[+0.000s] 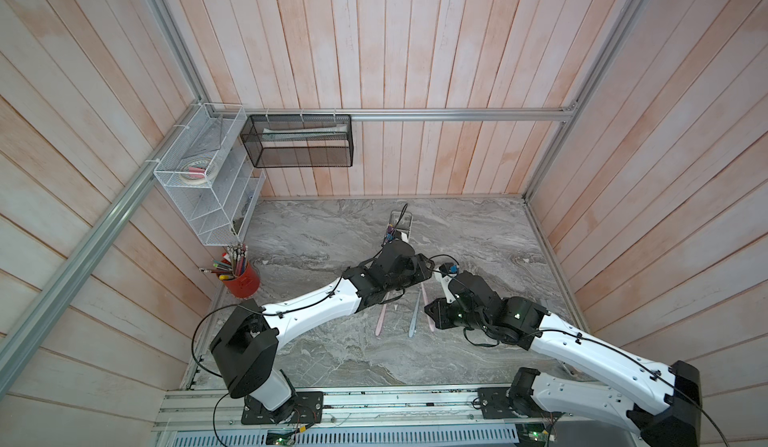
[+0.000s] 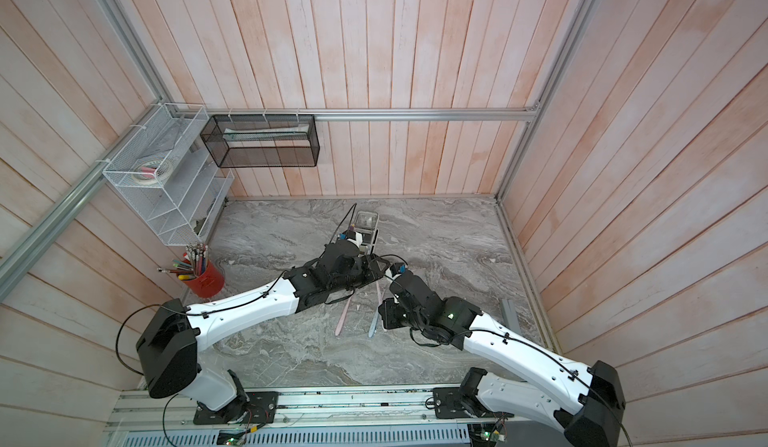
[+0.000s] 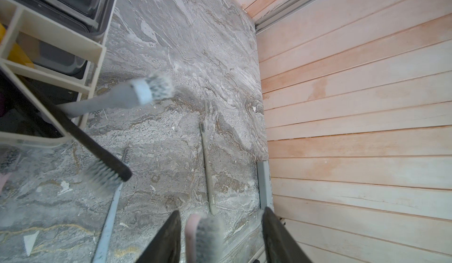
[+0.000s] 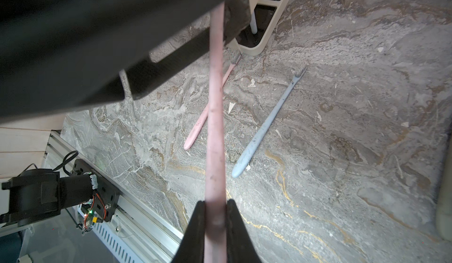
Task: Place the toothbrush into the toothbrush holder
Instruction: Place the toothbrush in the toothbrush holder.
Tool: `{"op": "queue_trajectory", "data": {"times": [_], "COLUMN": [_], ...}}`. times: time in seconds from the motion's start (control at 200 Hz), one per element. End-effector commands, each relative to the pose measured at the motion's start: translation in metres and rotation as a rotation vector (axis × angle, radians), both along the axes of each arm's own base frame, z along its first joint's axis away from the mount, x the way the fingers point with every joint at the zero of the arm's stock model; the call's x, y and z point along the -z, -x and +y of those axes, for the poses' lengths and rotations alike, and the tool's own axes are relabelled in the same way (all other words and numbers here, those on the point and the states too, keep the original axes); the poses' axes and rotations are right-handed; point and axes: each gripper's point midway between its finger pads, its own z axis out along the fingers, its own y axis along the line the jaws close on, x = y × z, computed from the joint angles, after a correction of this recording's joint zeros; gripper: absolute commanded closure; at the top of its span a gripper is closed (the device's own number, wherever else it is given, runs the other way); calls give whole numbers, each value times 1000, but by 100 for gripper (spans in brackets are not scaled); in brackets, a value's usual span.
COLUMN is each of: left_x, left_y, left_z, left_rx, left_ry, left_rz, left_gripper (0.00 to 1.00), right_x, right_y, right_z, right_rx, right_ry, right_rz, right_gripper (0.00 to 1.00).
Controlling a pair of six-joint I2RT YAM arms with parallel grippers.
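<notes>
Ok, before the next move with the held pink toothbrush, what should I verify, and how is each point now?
1. The right claw is shut on the held pink toothbrush at its handle: ok.
2. The left claw is around its bristle end: ok.
3. The left claw grips it: not ok, a gap shows.
4. The toothbrush holder stands upright: ok.
5. Free room in it beside the grey toothbrush and the black toothbrush: cannot tell.
</notes>
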Motion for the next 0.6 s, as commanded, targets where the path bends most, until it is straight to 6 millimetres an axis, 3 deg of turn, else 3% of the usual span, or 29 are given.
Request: {"op": "queue_trajectory", "data": {"times": [0.0, 0.14, 0.385, 0.46, 0.595], "left_x": [7, 8, 12, 12, 11], "left_y": [4, 6, 8, 8, 9], "left_z": [-2, 0, 2, 1, 3], "left_rx": [22, 31, 32, 38, 40], "left_ry": [-8, -23, -35, -35, -44], "left_rz": [7, 6, 15, 14, 10], "left_gripper": [47, 54, 58, 68, 68], "right_x": [-8, -9, -8, -10, -11], "right_y": [-1, -2, -2, -3, -3], "right_z": [4, 1, 0, 0, 0], "right_rx": [1, 14, 17, 21, 20], "right_ry": [-20, -16, -9, -7, -8], "right_rz": [-9, -17, -15, -19, -20], "right_gripper": [90, 90, 90, 90, 90]}}
